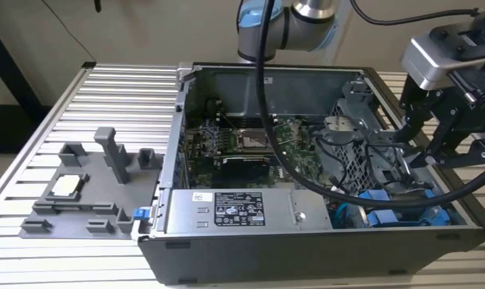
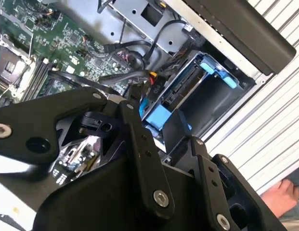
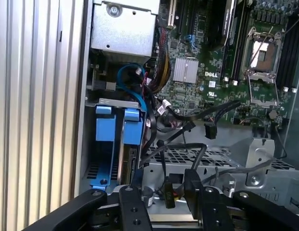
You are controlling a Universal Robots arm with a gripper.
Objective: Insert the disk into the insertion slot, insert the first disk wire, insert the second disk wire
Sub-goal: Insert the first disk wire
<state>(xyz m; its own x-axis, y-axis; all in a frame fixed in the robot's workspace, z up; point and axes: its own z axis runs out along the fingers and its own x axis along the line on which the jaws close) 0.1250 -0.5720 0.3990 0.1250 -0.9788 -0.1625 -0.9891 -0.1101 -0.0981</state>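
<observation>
Now gripper [image 1: 439, 153] nr disk [image 1: 393, 217].

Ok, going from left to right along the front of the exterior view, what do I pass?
Grey fixture plate → small blue tab → silver power-supply box → blue drive carriers. The end effector hangs above the carriers, so it has no clear place in the order.

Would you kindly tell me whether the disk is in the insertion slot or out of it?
In: the disk, clipped in its blue carrier, sits inside the insertion slot by the case wall.
</observation>
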